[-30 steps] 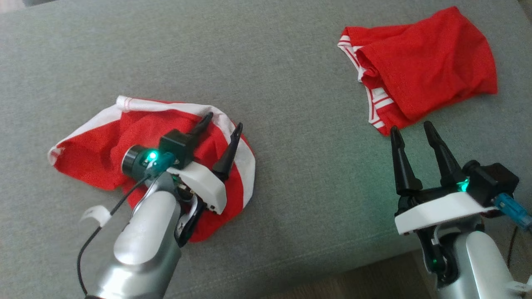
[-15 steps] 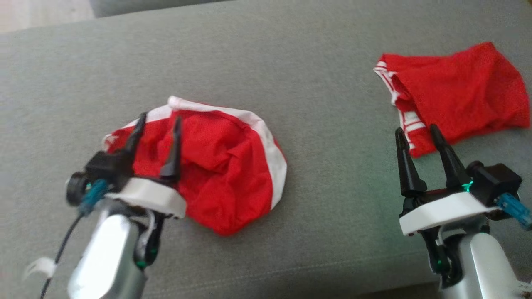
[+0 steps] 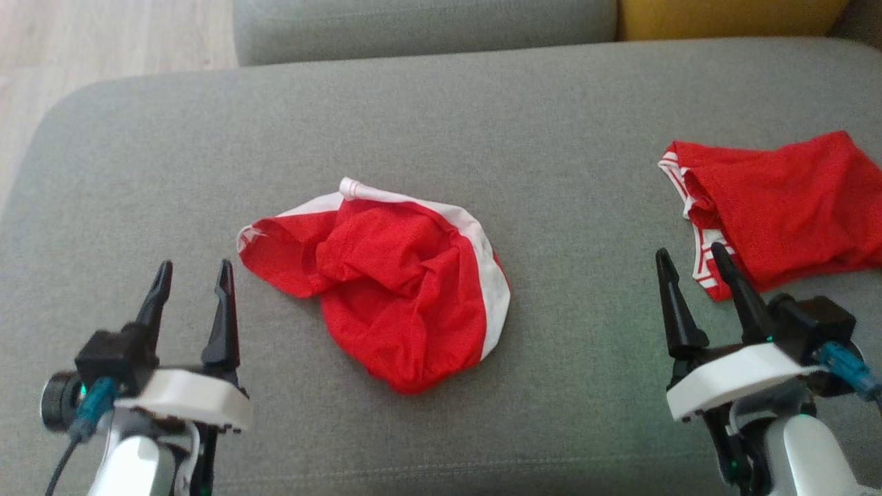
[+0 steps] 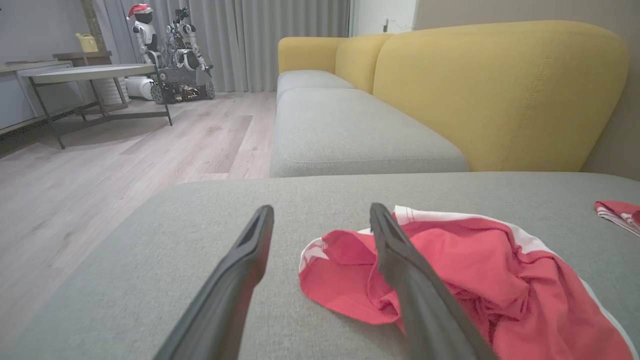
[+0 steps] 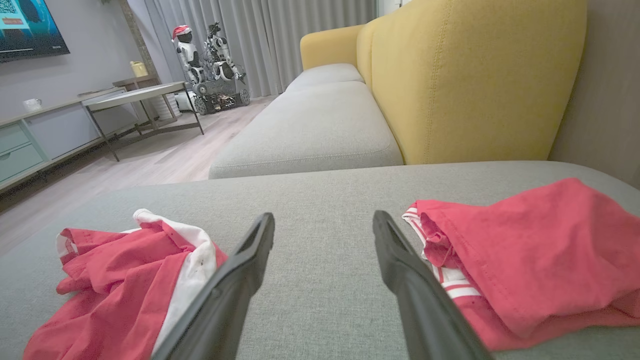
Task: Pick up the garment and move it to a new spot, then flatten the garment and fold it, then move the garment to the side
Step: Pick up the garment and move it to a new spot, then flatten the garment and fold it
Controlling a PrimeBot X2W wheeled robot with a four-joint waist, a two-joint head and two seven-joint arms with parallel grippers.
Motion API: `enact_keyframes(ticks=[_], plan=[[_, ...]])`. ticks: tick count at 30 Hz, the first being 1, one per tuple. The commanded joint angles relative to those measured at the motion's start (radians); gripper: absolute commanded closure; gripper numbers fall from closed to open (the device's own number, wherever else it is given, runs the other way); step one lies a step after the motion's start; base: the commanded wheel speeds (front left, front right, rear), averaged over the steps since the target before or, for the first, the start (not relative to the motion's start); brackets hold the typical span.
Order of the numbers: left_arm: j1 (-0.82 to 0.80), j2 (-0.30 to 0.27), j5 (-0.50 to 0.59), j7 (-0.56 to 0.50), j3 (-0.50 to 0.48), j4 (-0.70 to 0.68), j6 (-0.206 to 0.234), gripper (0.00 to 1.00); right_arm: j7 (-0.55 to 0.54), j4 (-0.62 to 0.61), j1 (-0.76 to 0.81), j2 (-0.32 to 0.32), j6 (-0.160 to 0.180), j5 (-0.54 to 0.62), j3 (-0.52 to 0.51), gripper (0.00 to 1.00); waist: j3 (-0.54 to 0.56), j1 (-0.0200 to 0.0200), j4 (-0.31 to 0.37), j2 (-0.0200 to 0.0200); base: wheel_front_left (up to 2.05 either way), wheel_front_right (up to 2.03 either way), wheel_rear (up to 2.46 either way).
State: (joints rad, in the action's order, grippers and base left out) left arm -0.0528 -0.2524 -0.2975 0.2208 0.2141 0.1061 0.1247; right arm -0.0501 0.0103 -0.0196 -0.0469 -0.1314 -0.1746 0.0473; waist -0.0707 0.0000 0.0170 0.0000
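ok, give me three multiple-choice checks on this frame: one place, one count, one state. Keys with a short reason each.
1. Where is the crumpled garment?
A. at the cushion's far left edge
B. mid-cushion, between the left hand and the right hand
C. hanging off the front edge

2. How many red garments lie on the cushion?
A. one
B. three
C. two

3. The left hand is:
A. open and empty
B. shut on the crumpled garment
C. shut, empty

Key:
1 B: the head view shows it lying in the middle, with a hand on either side.
2 C: there is the crumpled garment, plus a striped garment at the right.
3 A: it stands wide with nothing in it.
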Motion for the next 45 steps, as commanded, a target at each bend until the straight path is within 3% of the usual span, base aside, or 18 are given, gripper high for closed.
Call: enact_keyframes(ticks=[1,12,37,45], plan=[[-0.023,-0.027,0.003,-0.004,-0.036,-0.046,0.008,0.0,-0.002,-0.04,-0.011,-0.003,0.001,0.005,0.02,0.0,0.016,0.0,-0.005,0.0,0.0,0.0,0.0],[0.064,-0.038,0.001,-0.056,-0.018,-0.134,0.03,0.0,-0.02,-0.049,0.039,-0.003,0.001,-0.004,0.021,0.0,0.061,0.0,0.003,0.0,0.0,0.0,0.0],[0.05,-0.051,-0.004,-0.07,-0.011,-0.164,0.048,0.0,-0.026,-0.056,0.027,-0.003,0.001,0.001,0.025,0.0,0.031,0.0,-0.005,0.0,0.0,0.0,0.0],[0.003,-0.048,0.001,-0.062,0.005,-0.169,0.042,0.0,-0.043,0.005,-0.002,-0.003,0.001,0.001,0.139,0.0,-0.027,0.0,-0.039,0.0,0.0,0.0,0.0]])
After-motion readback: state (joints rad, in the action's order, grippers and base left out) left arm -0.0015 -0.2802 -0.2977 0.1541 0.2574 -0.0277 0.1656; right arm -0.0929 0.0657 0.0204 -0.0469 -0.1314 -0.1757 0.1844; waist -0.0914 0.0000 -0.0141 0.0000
